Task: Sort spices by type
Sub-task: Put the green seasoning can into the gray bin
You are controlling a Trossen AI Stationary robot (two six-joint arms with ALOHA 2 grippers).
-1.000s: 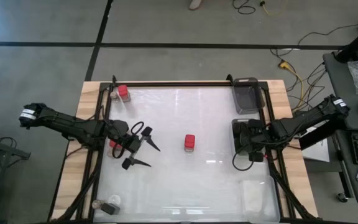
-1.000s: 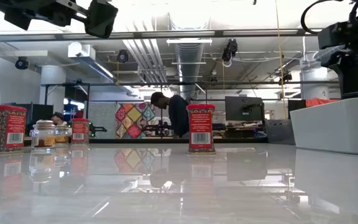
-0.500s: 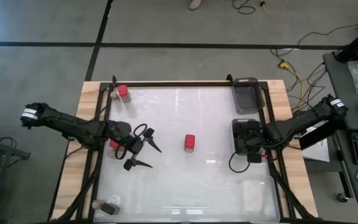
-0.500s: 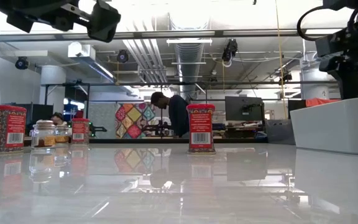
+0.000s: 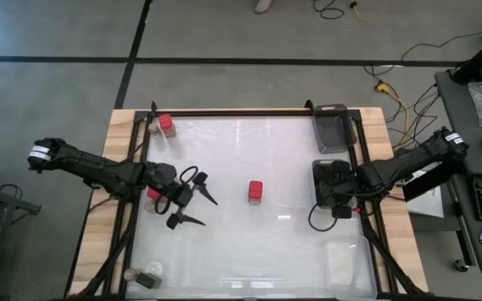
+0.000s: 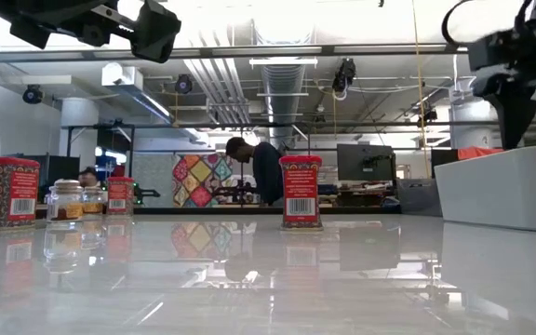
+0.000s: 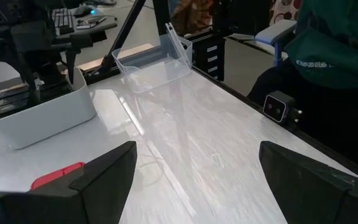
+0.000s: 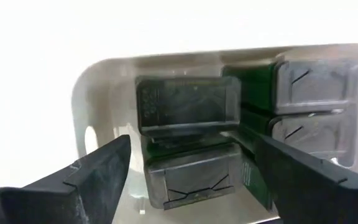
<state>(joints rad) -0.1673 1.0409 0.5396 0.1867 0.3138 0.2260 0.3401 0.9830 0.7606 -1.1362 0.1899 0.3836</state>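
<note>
Spices lie scattered from above: a red tin (image 5: 255,191) mid-table, well apart from the wide-open, empty left gripper (image 5: 192,200); the right gripper (image 5: 338,197) hangs over a tray (image 5: 318,170). Its wrist view shows spread, empty fingers (image 8: 95,171) above dark tins (image 8: 187,105) packed inside. Level across the table, the red tin looks rigid, light and glossy, best pinched across its flat sides.

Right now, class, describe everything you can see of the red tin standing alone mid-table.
The red tin is a small rectangular box with a red lid and a patterned red label bearing a white barcode panel. It stands upright on the glossy white table, alone near the middle, touched by nothing, between both grippers.
</note>
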